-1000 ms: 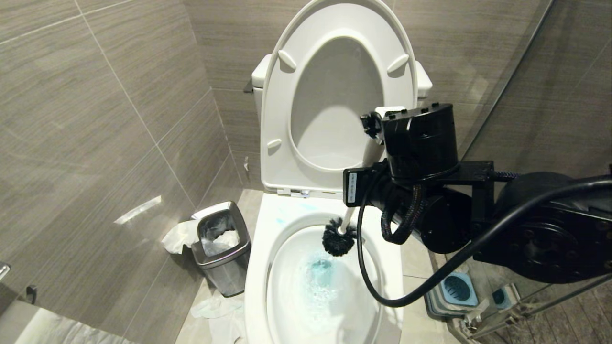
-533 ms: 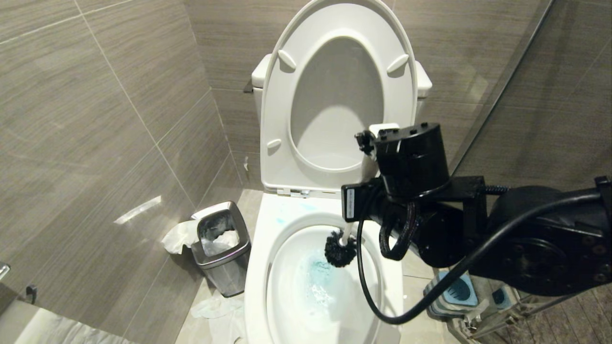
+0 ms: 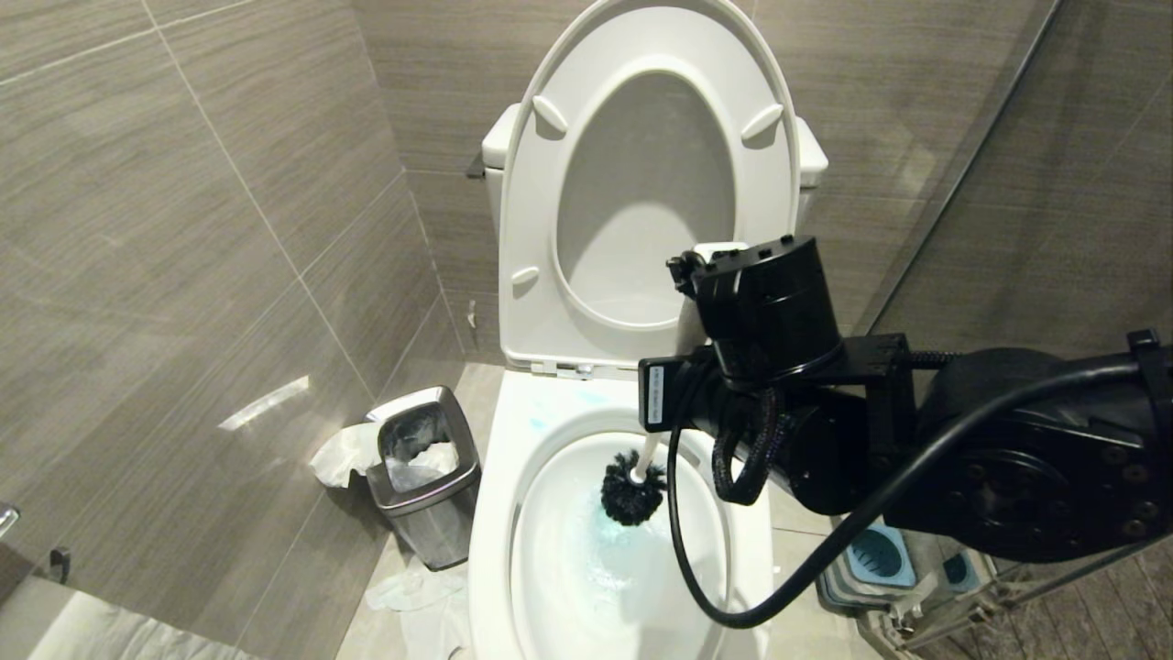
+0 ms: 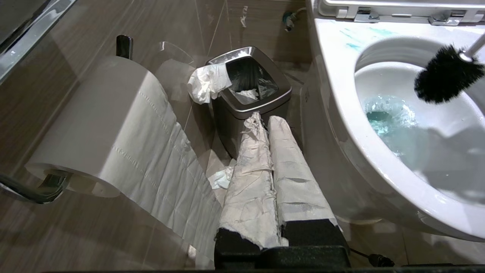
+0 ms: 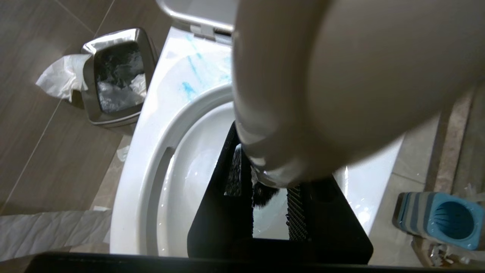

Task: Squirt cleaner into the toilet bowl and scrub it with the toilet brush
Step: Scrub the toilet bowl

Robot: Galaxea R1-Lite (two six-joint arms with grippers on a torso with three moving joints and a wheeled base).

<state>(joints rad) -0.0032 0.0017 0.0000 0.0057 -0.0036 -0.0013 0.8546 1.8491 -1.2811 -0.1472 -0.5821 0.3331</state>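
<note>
The right gripper (image 5: 265, 201) clamped the toilet brush (image 3: 631, 496) by its handle, whose rounded end loomed so near the right wrist camera that it blotted out much of that view. From the head, the arm's black housing hid the grip itself; part of the pale upper handle showed above it, and below it the lower shaft and the black bristle head, hanging inside the toilet bowl (image 3: 499, 477) at its far side, just over the water. Whether the bristles touched the porcelain could not be made out. The cleaner (image 3: 605, 541) tinted the water turquoise, and blue streaks marked the rim near the hinge. The left gripper (image 4: 269, 151), its paper-wrapped fingers pressed together and holding nothing, pointed at the steel waste bin (image 4: 250, 94) beside the bowl, next to a toilet paper roll (image 4: 94, 125). The brush holder (image 5: 439, 218) stood on the floor, partly cut off.
</note>
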